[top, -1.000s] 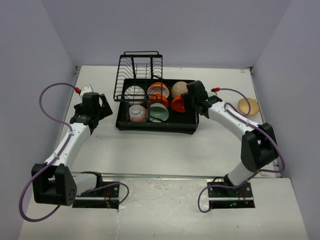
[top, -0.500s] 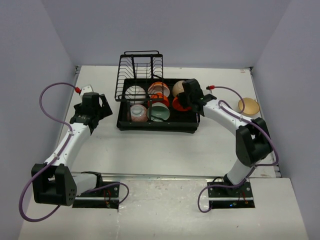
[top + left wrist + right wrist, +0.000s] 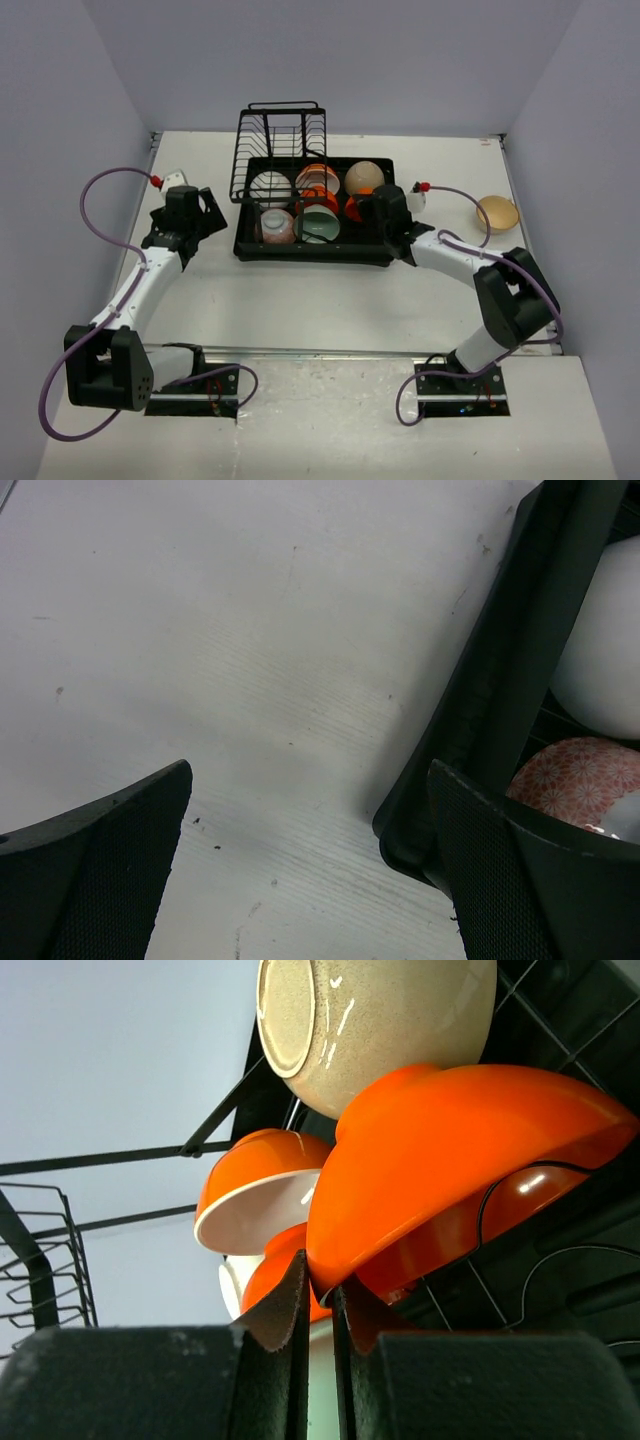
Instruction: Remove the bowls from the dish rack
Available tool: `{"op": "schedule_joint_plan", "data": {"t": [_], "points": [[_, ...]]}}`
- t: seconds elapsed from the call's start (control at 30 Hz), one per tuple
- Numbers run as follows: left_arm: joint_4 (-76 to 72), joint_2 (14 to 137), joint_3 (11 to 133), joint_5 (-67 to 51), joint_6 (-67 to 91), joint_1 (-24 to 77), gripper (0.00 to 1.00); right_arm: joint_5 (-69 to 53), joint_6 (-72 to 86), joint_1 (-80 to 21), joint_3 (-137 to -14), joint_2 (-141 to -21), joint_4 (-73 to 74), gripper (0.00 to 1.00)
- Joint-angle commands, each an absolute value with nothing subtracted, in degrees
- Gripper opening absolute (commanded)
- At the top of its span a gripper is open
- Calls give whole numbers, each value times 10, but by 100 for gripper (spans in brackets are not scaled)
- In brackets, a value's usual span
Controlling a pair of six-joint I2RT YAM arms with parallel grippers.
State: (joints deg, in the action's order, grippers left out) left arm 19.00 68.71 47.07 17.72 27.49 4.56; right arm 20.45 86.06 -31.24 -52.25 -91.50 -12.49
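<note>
The black dish rack (image 3: 310, 257) holds several bowls: white (image 3: 270, 185), orange-and-white (image 3: 317, 178), beige (image 3: 364, 177), pink patterned (image 3: 275, 226), green (image 3: 319, 225) and orange (image 3: 353, 208). My right gripper (image 3: 372, 210) is at the rack's right side. In the right wrist view it (image 3: 318, 1295) is shut on the rim of the tilted orange bowl (image 3: 450, 1150), below the beige bowl (image 3: 390, 1020). My left gripper (image 3: 205, 215) is open and empty over the table, just left of the rack's corner (image 3: 480, 710), with the pink patterned bowl (image 3: 575, 780) beyond.
A tan bowl (image 3: 497, 213) sits on the table at the far right, outside the rack. The rack's upright wire section (image 3: 280, 140) rises at its back left. Grey walls close in the table on three sides.
My right gripper has shifted only slightly and closed on the orange bowl's rim. The left arm has not moved.
</note>
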Motion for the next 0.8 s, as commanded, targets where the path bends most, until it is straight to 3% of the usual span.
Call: {"op": "schedule_joint_plan", "data": {"t": [0.0, 0.37, 0.77], "points": [[157, 681, 479, 168, 284, 47, 100, 267, 800, -330, -490, -898, -77, 0], [142, 671, 470, 150, 282, 47, 100, 400, 709, -386, -473, -868, -78, 0], [121, 664, 449, 142, 278, 47, 100, 381, 477, -386, -473, -888, -290, 0]]}}
